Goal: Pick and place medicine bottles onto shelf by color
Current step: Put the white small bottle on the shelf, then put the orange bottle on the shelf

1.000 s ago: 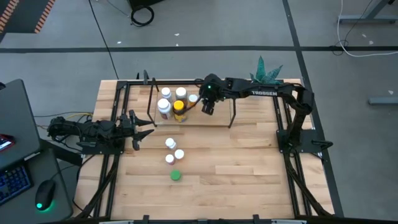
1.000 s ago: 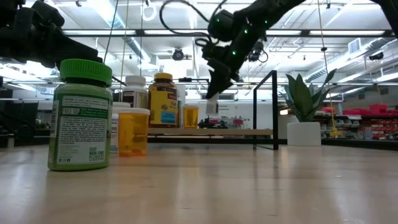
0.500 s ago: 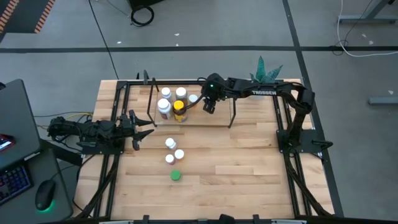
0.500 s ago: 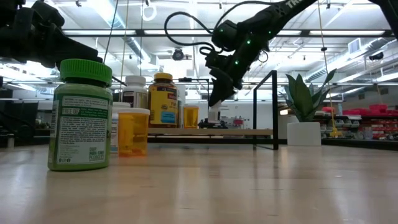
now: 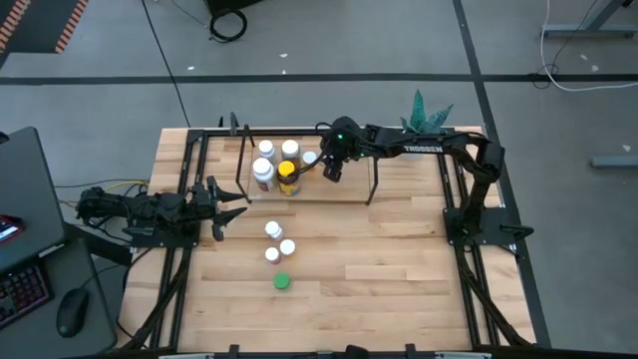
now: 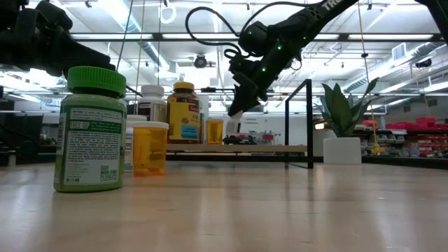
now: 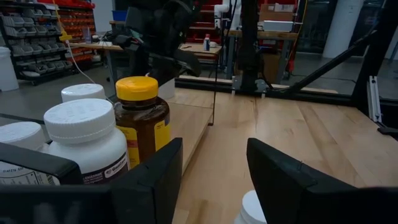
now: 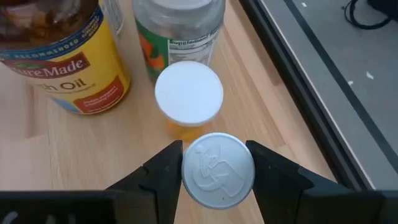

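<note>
From where I stand the right gripper [image 8: 217,169] hangs over the shelf [image 5: 339,194] at about twelve o'clock on the table, its fingers pinched on a small bottle with a grey embossed cap [image 8: 217,169]; the bottle is off the wood, carried just beside a short orange bottle with a white cap [image 8: 188,93] that stands on the shelf base. Beside that, toward nine o'clock, stands the amber bottle with the yellow lid [image 5: 287,178], with white-capped bottles [image 5: 264,170] around it; all of these sit inside the black frame. The left gripper [image 5: 231,206] waits at nine o'clock, its jaws apart and empty, facing the shelf's near corner.

Out on the open table, near six o'clock, three white-capped bottles [image 5: 273,230] and the green bottle [image 5: 282,281] are not yet shelved.

I judge this to be the placing step for the carried bottle; the next move calls for lowering it onto bare wood just beside the orange one, not on its cap, then letting go; the cluster is tight, so a nudge could topple a neighbour.
</note>
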Tool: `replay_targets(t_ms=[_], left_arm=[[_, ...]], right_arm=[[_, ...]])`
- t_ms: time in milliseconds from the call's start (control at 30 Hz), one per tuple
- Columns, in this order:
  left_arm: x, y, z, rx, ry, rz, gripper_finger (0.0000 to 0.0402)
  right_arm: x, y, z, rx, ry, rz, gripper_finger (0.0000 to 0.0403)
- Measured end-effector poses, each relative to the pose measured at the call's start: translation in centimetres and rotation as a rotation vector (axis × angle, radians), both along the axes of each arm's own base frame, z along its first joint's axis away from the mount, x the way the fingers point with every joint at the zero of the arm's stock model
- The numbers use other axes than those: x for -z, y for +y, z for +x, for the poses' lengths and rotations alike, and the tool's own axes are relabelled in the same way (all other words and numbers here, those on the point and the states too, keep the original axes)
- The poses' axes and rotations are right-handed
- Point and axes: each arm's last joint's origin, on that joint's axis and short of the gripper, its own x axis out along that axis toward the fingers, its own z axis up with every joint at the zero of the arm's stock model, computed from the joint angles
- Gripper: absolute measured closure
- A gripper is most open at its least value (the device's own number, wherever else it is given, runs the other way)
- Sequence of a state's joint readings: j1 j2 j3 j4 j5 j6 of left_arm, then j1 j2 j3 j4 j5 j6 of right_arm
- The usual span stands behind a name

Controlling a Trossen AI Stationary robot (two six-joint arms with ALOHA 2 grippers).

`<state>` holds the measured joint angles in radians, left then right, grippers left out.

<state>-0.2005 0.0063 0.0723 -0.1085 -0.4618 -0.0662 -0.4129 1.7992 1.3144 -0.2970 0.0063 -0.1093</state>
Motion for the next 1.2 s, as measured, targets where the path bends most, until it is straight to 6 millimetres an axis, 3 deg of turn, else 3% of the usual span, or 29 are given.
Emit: replay_targets(t_ms=[300,1200], left_arm=[[0.0,0.0,0.0,-0.001,0.0,0.0,0.0218],[0.0,0.0,0.0,0.0,0.0,0.0,0.022]], right_arm=[[1.3,0.1,-0.3,0.002,-0.012,-0.003,0.0223],[1.6,-0.1,-0.7,0.034,0.031,0.0,0.0192]])
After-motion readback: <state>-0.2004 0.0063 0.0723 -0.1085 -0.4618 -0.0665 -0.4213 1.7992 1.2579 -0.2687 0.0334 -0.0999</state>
